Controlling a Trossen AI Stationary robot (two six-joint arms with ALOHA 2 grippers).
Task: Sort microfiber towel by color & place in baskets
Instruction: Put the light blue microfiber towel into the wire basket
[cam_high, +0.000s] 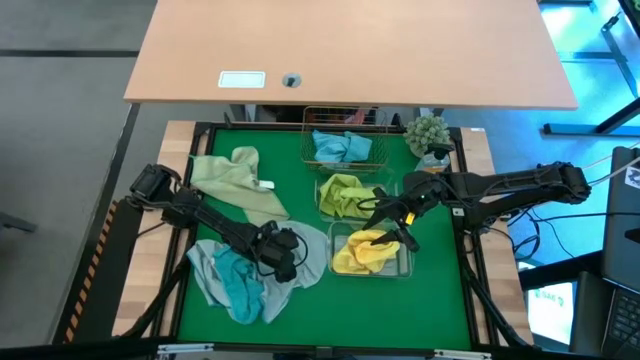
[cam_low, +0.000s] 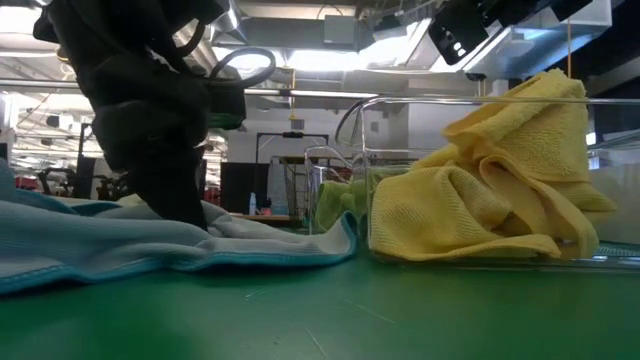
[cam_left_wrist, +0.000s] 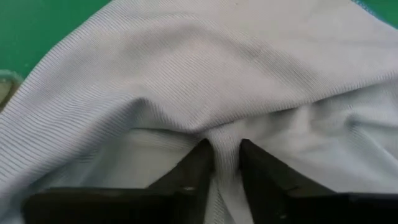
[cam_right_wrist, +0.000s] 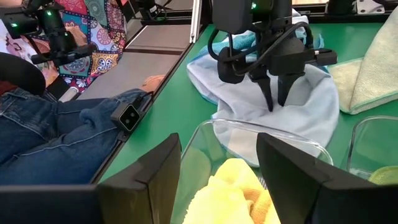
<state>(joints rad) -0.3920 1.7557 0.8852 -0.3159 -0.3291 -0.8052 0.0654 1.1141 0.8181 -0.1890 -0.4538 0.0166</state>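
My left gripper (cam_high: 283, 250) sits low and left of the middle in the high view, its fingers pinching a fold of the soft pale grey-blue towel (cam_left_wrist: 249, 93) lying on the green table (cam_high: 440, 300). My right gripper (cam_high: 398, 228) hangs half open over the clear plastic tub (cam_high: 404, 262) holding the fluffy yellow towel (cam_high: 362, 252), right of the middle.

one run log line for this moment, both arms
left gripper: pinching fold of pale blue towel | right gripper: open above yellow towel in clear tub | stage: picking pale blue towel
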